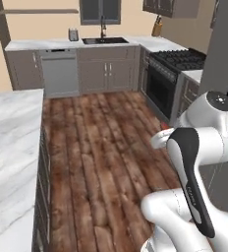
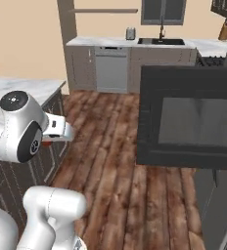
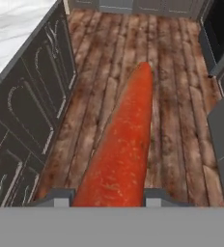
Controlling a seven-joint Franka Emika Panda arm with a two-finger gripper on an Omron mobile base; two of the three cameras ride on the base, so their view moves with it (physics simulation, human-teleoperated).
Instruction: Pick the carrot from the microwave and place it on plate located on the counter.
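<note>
Hand view shows the stubby red-orange tapered carrot running up from between the two small dark finger tips of the two-finger gripper; the fingers sit one on each side of its thick end and appear clamped on it, the pointed end aiming away from the hand; below it lies the brown plank floor, so the carrot is carried in the air over the aisle, not resting on anything. To one side stands the dark cabinet front of the wide marble island; in the right base view a sliver of red shows just under the white wrist, near that island's edge.

Right base view also shows the wide dark door of the built-in microwave hanging open into the aisle, well apart from the hand; its cavity cannot be seen from here. Left base view shows the white arm folded low at the right, with the stove and a short stretch of pale counter beyond it.

As a judgement: the pick is done, since the carrot is out of the microwave and held; what is left is the carry to the round white plate on the short counter, the lowering and the release; the plate itself is not something I can locate here.
</note>
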